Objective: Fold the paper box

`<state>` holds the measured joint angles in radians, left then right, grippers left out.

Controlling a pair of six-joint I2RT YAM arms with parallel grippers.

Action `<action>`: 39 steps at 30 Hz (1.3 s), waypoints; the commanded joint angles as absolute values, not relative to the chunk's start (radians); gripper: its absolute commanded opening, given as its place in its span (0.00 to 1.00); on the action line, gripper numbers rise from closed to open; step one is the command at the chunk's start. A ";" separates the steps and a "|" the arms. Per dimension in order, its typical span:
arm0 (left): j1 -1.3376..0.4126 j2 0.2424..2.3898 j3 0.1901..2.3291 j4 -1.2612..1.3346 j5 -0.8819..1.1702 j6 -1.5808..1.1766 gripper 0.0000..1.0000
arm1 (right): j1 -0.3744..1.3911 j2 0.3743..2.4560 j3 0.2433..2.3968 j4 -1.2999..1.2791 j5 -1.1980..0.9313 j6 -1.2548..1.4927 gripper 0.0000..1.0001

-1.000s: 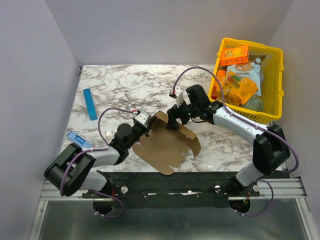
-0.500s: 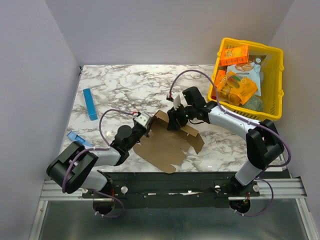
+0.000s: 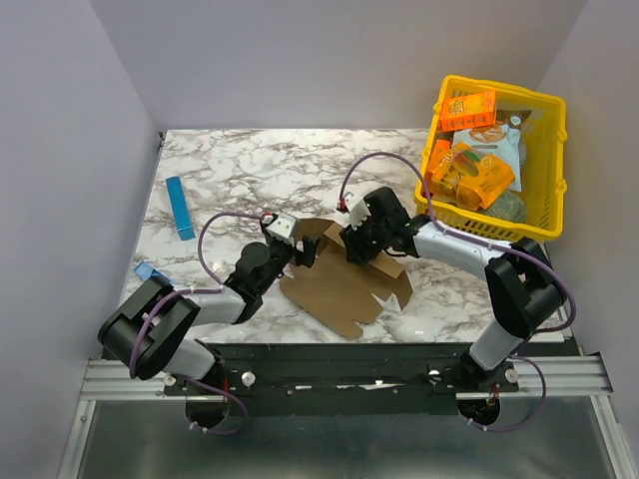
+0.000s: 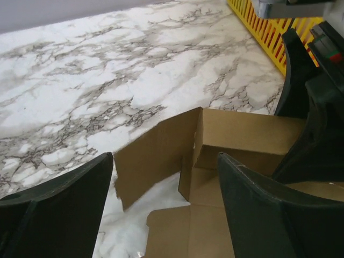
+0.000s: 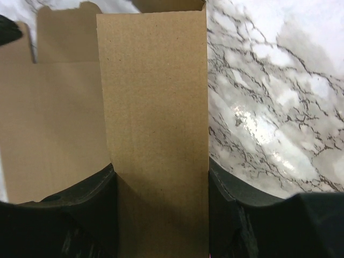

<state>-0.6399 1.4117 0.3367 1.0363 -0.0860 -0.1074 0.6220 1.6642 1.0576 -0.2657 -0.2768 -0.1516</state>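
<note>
- At the near middle of the surface, btw your two arms, the paper box lies mostly flat. It's plain brown card w/ no print or writing.
- R side: your right gripper is clamped on a narrow raised panel at the box's far edge. In the wrist view the panel fills the gap, w/ a finger against each long edge.
- L side: your left gripper stands wide w/ nothing held, just beside the box's far-left flap. That flap is lifted off the marble.
- The yellow basket at the far-right corner holds orange snack boxes. Their print is too small to read.
- The blue bar lies well apart near the left edge, w/ no legible text.
- The box's near corner sits close to the surface's near edge. Bare marble runs from the box to the back wall.
</note>
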 commanded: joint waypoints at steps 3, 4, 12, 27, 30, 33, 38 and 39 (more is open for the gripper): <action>-0.624 1.342 0.351 0.951 -0.085 -0.199 0.94 | 0.675 1.631 0.999 -0.163 -0.060 -0.231 0.48; -0.615 1.335 0.353 0.943 -0.074 -0.213 0.95 | 0.683 1.626 0.993 -0.153 -0.048 -0.233 0.48; -0.488 1.311 0.504 0.737 -0.040 -0.383 0.99 | 0.716 1.626 0.980 -0.152 -0.005 -0.241 0.47; -0.322 1.764 0.925 0.376 0.285 -0.364 0.84 | 0.716 1.631 0.986 -0.160 -0.008 -0.236 0.47; -0.322 1.764 0.878 0.426 0.366 -0.330 0.84 | 0.716 1.632 0.988 -0.163 -0.008 -0.239 0.47; -0.325 1.750 0.827 0.466 0.443 -0.318 0.80 | 0.716 1.635 0.992 -0.163 -0.006 -0.238 0.47; -0.330 1.727 0.738 0.564 0.508 -0.336 0.75 | 0.716 1.638 1.002 -0.164 -0.006 -0.239 0.47; -0.333 1.723 0.718 0.572 0.512 -0.337 0.74 | 0.716 1.643 1.003 -0.166 -0.006 -0.239 0.47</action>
